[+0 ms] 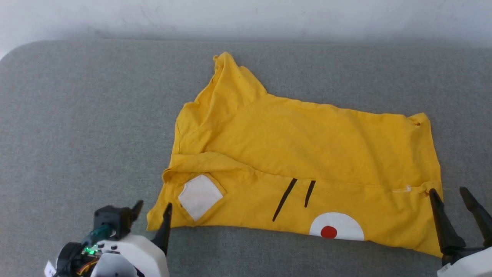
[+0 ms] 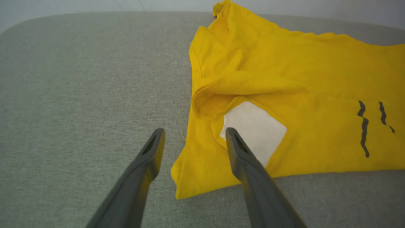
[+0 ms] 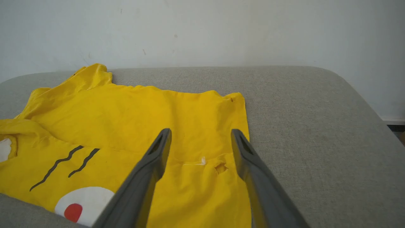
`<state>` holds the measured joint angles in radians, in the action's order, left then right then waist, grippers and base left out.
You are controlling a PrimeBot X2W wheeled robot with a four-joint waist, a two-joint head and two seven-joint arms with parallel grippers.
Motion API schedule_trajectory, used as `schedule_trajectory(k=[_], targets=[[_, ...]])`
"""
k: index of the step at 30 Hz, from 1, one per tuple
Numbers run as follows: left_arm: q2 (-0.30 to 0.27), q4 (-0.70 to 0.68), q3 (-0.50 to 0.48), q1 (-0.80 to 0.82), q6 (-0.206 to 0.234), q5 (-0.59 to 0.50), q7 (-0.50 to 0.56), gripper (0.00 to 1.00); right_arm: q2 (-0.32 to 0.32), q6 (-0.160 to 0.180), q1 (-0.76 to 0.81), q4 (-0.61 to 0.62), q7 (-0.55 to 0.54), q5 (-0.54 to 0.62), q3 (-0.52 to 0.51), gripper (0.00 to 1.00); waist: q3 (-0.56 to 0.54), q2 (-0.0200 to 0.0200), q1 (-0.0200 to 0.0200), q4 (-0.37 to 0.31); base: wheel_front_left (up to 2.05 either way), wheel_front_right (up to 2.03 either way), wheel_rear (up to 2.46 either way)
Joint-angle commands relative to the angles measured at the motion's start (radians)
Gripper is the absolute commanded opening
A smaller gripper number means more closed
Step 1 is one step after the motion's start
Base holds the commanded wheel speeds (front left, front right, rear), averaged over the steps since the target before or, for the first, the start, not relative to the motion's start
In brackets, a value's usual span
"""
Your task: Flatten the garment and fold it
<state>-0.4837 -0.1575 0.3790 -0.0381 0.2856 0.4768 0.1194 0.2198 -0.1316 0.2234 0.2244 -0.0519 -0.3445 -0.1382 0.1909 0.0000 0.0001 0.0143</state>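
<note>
The bright yellow cotton T-shirt (image 1: 307,154) lies on the grey fabric counter (image 1: 77,115), its printed near strip doubled over the plain back. The left gripper (image 1: 154,204) and right gripper (image 1: 447,189) sit at its near corners, jaws wide and empty, likely to pinch both ends.

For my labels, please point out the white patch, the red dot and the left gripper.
white patch (image 1: 200,197), head view, its middle.
red dot (image 1: 328,231), head view, its middle.
left gripper (image 1: 154,204), head view, between fingertips.

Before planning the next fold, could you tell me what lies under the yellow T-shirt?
The T-shirt lies on the grey cushioned surface; whatever its folded layers cover cannot be seen.
</note>
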Motion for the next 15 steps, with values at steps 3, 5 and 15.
schedule_trajectory(k=[3, 5, 15], targets=[[-0.006, 0.03, 0.014, 0.035, -0.031, 0.062, 0.104, 1.0, 0.005, 0.001, -0.021, -0.011, -0.002, -0.007, 0.011, 1.0, 0.026, 0.0, -0.0001, -0.008, 0.0, 0.0, 0.0], [-0.01, 0.048, 0.016, 0.043, -0.038, 0.085, 0.146, 1.0, 0.008, 0.001, -0.024, -0.016, -0.004, -0.009, 0.016, 1.0, 0.035, 0.0, -0.0001, -0.013, 0.0, 0.0, 0.0], [0.025, 0.159, 0.038, 0.065, -0.096, 0.199, 0.256, 0.0, 0.043, 0.001, -0.043, -0.025, -0.019, -0.024, 0.037, 1.0, 0.049, 0.0, -0.0001, -0.033, 0.0, 0.0, 0.0]])
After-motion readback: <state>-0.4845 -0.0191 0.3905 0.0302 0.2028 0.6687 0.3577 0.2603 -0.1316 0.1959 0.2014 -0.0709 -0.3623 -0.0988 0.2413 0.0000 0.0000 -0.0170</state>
